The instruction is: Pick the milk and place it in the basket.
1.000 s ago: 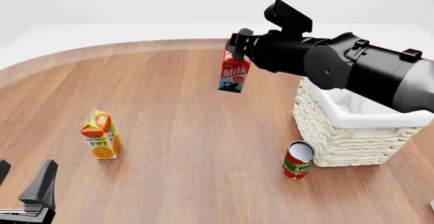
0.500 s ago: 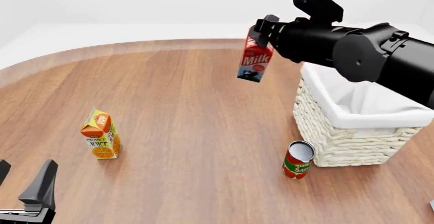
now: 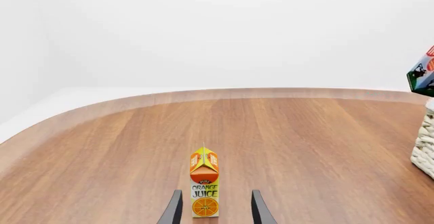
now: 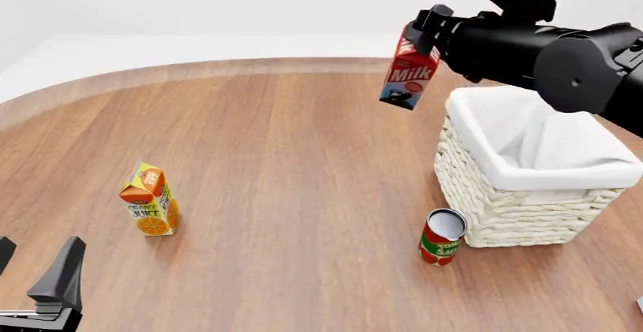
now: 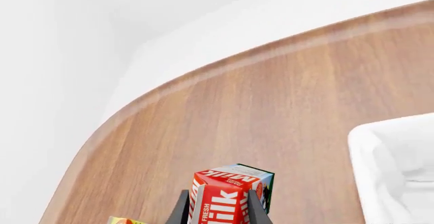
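1. Red-topped, white and blue-green below with a dark cow, the milk hangs tilted in the right pincer, clenched on its top, above the table.
2. Brown wood table meets pale walls.
3. To the right of the pincer, the basket shows only white lining.
4. Left pincer stands released.

Red-topped milk, cream woven basket
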Motion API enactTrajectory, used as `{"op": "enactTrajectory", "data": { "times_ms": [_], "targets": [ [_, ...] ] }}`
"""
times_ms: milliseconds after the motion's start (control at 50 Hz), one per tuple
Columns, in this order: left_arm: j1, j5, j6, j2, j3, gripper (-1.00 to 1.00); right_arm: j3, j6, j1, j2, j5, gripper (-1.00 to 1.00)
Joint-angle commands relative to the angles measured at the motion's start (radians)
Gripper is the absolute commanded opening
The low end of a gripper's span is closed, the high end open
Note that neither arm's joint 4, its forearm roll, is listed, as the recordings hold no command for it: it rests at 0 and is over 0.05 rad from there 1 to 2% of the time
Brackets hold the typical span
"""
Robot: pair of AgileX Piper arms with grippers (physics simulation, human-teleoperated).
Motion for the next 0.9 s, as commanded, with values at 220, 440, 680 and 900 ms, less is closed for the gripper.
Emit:
{"op": "enactTrajectory", "data": {
  "times_ms": [220, 440, 680, 900],
  "targets": [
    [0.0, 0.0, 0.0, 0.0, 0.0, 1.0, -0.011, 0.032, -0.088, -0.046, 0.001, -1.0],
    [0.0, 0.0, 0.0, 0.0, 0.0, 1.0, -0.012, 0.039, -0.144, -0.078, 0.013, -1.0],
    [0.0, 0.0, 0.0, 0.0, 0.0, 1.0, -0.021, 0.046, -0.184, -0.1, 0.022, -1.0],
    [0.0, 0.0, 0.0, 0.0, 0.0, 1.0, -0.004, 0.045, -0.228, -0.101, -0.013, -1.0]
  ]
}}
